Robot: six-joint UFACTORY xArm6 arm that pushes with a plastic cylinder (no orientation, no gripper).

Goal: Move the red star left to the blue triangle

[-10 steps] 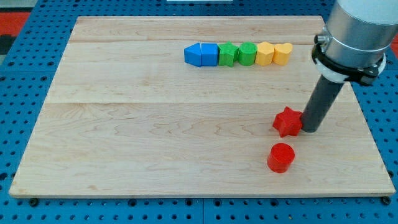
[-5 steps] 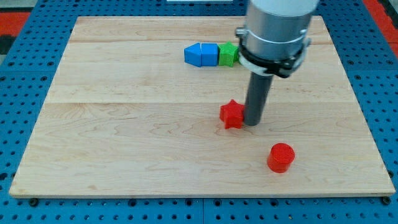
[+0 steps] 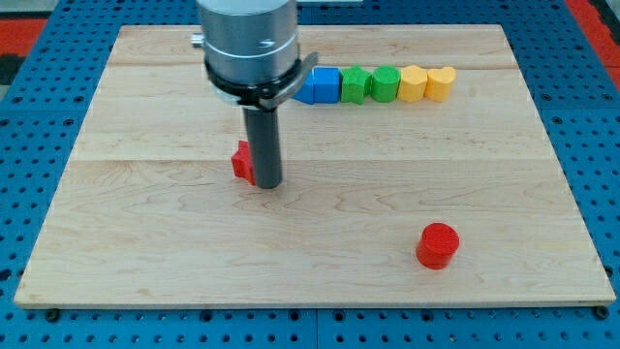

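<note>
The red star [image 3: 241,162] lies left of the board's centre, partly hidden behind my rod. My tip [image 3: 268,184] rests on the board touching the star's right side. The blue triangle is partly hidden behind the arm's grey body; the rest shows beside the blue block [image 3: 321,85] at the left end of the top row. The star is below and left of that row.
A row at the view's top holds two green blocks [image 3: 356,84] [image 3: 386,83], a yellow block [image 3: 414,83] and a yellow heart [image 3: 441,83]. A red cylinder [image 3: 437,245] stands at the lower right. The wooden board [image 3: 145,223] sits on a blue pegboard.
My tip has swept left across the board, pushing the red star from the right side to left of centre. The arm now covers part of the blue triangle. The red cylinder has not moved.
</note>
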